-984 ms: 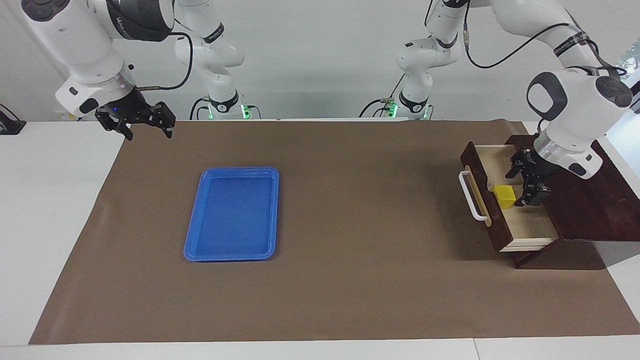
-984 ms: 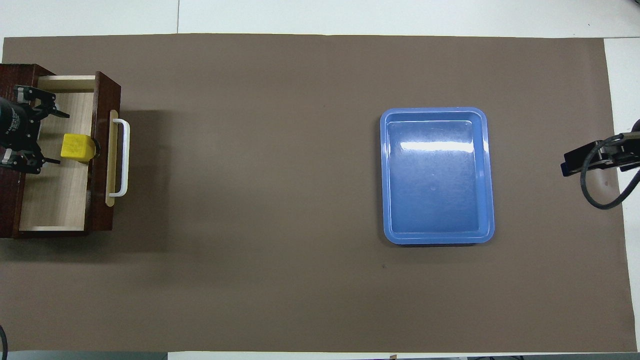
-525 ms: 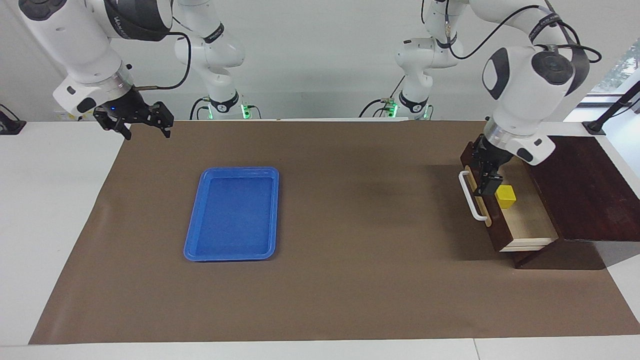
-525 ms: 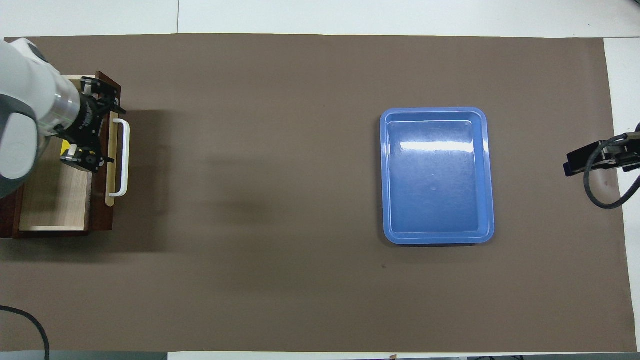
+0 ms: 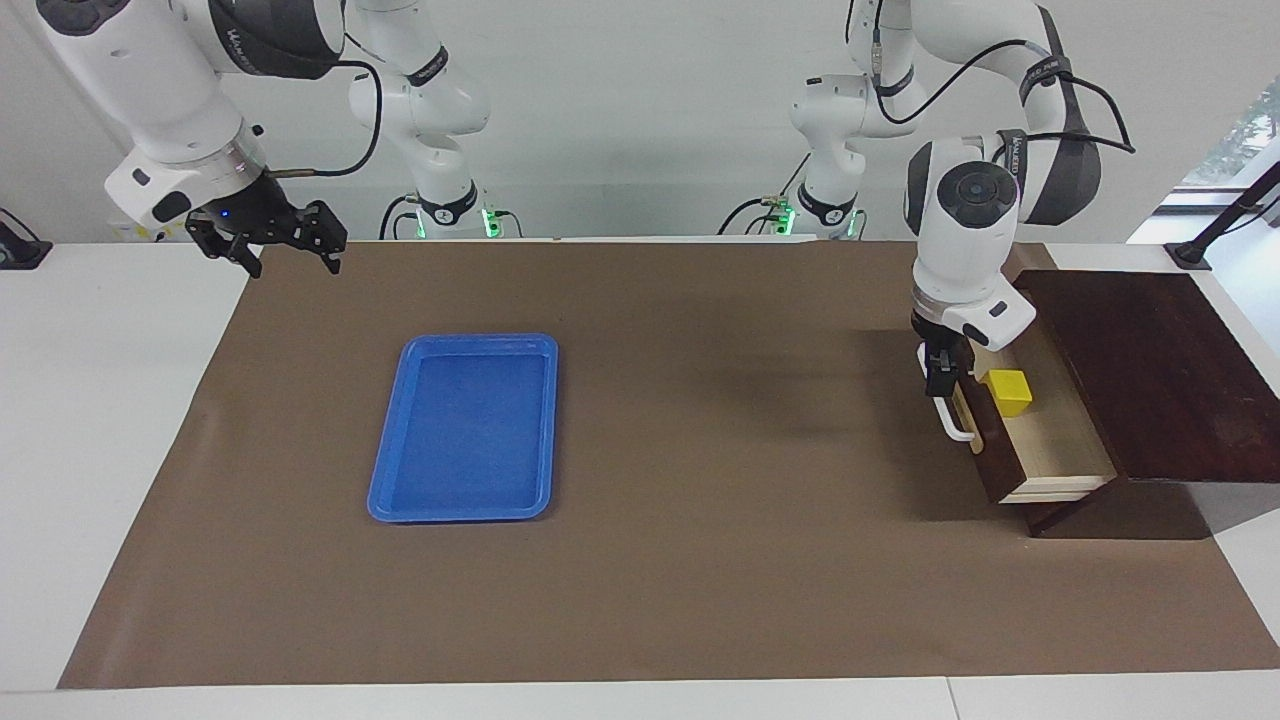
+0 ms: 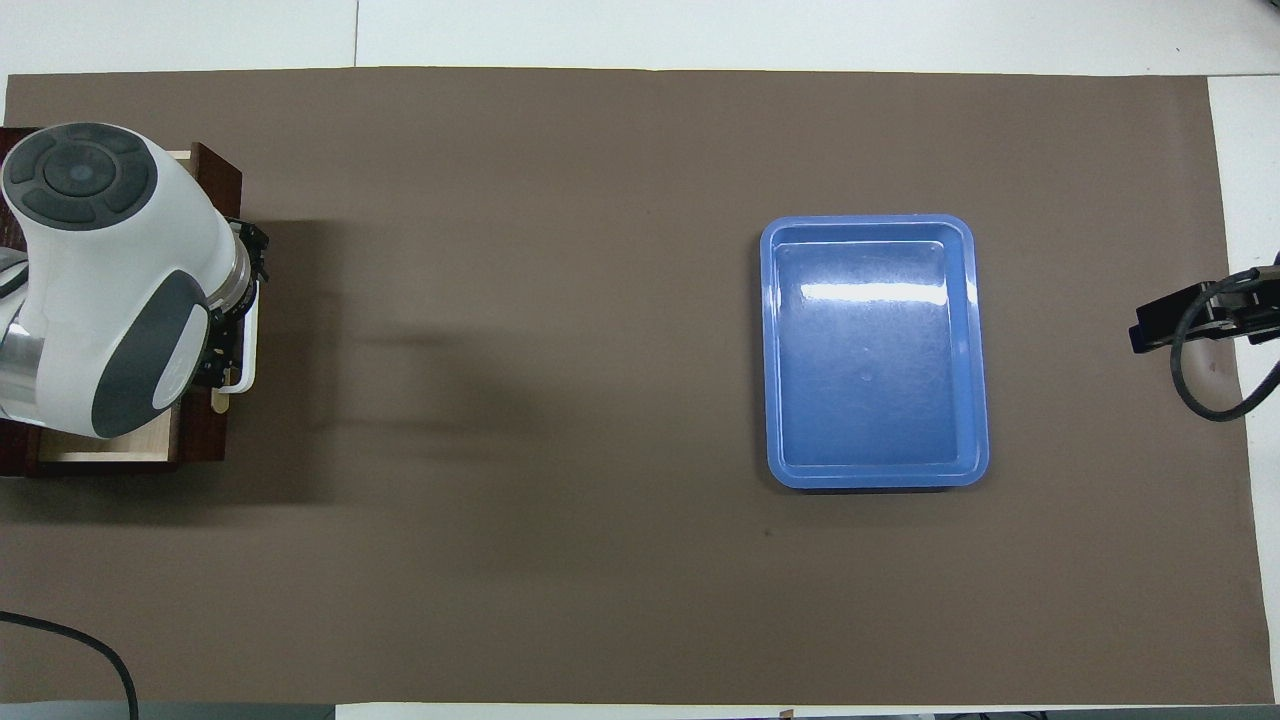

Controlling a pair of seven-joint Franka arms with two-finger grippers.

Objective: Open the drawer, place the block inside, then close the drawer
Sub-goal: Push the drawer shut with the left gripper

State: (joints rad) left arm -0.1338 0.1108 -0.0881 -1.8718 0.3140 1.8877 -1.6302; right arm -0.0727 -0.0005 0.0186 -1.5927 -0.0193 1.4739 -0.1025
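Brown mat point(image 5: 700, 560) | left gripper point(image 5: 938, 385) at drawer point(image 5: 1050, 450) handle, grip unreadable | block point(image 5: 1007, 391) inside | right gripper point(image 5: 268, 240) spread

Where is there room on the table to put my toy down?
The brown mat is bare between the blue tray and the drawer. It is crowded at the drawer: the block sits inside and the left gripper is at its handle.

White table point(image 5: 110, 420) under a brown paper mat point(image 5: 700, 580) filling mid-frame. Plain pale grey wall point(image 5: 620, 110) along the top. Window with greenery point(image 5: 1240, 130) at upper right.
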